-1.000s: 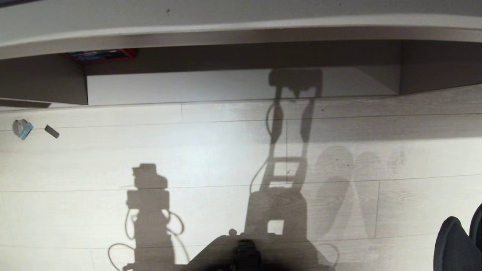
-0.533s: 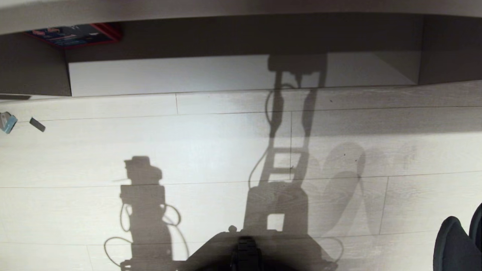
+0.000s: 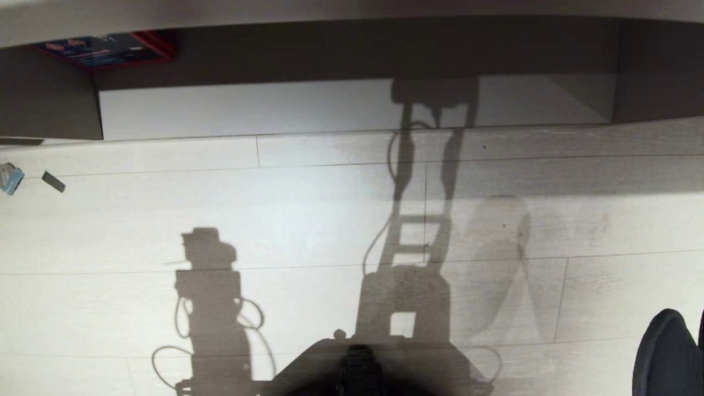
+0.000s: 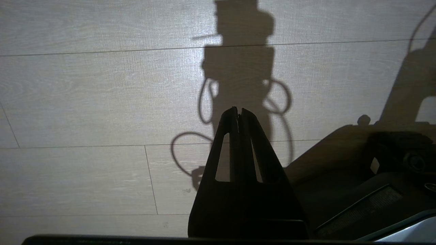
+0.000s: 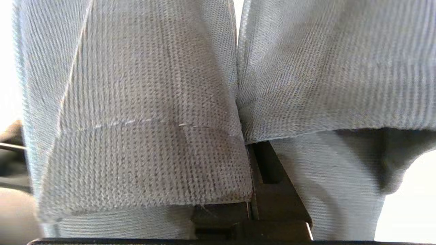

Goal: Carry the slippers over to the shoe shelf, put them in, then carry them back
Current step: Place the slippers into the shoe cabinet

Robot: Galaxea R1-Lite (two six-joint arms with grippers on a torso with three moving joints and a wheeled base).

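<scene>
Seen from the head camera: shoe shelf (image 3: 352,107) now larger and higher in view than a second ago, pale bottom board stretching wide across the far side of the wood-plank floor (image 3: 308,220). Whole scene shifted together (a camera move, not the furniture), then nearly settled over the last half second. Likely meaning: approach to the shelf almost done, placing not yet begun.

Slippers (image 5: 143,112) clamped in the right gripper (image 5: 253,177), grey knit fabric of both pressed side by side and filling the right wrist view; one dark toe (image 3: 665,355) poking into the head view, well short of the shelf and to its right. Left gripper (image 4: 238,114) pressed together on nothing, hanging over bare floor.

Around the shelf: a red-edged box (image 3: 104,49) in the open compartment, by the left divider, two small scraps (image 3: 33,180) on the floor just in front of that divider. Nothing lying between the slippers and the shelf opening; only robot shadows across the planks.
</scene>
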